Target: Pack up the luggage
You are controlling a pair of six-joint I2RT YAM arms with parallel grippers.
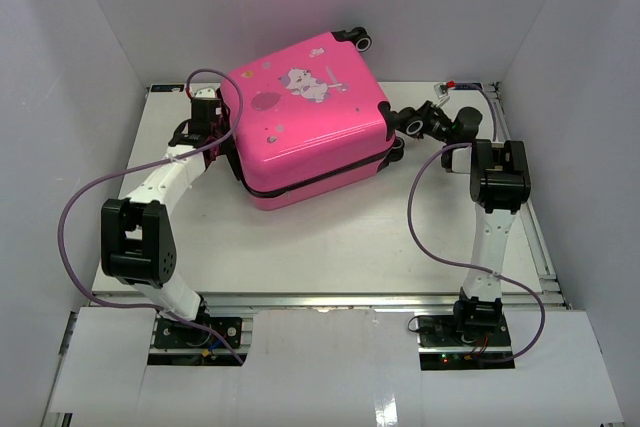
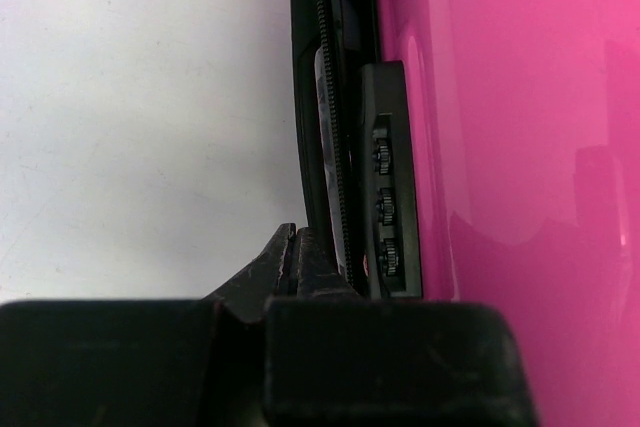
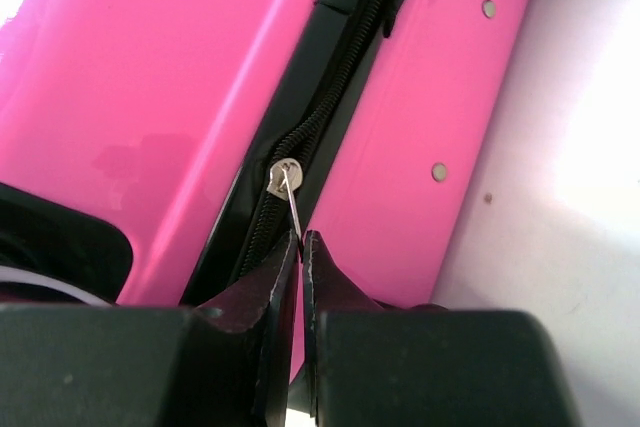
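Note:
The luggage point(image 1: 310, 122), a glossy hot-pink hard-shell suitcase with cartoon prints, lies flat and closed at the back middle of the table. My left gripper point(image 1: 218, 137) is at its left side. In the left wrist view the gripper point(image 2: 293, 234) is shut, its tips beside the black zipper trim point(image 2: 335, 97) and the combination lock point(image 2: 385, 197), with nothing visible between them. My right gripper point(image 1: 398, 125) is at the suitcase's right side near a black wheel point(image 1: 398, 152). In the right wrist view the gripper point(image 3: 300, 239) is shut on the metal zipper pull point(image 3: 291, 197), just below the slider point(image 3: 284, 175).
The white table point(image 1: 350, 237) is boxed in by white walls on the left, back and right. Purple cables point(image 1: 75, 217) loop off both arms. A second wheel point(image 1: 360, 42) sticks out over the back edge.

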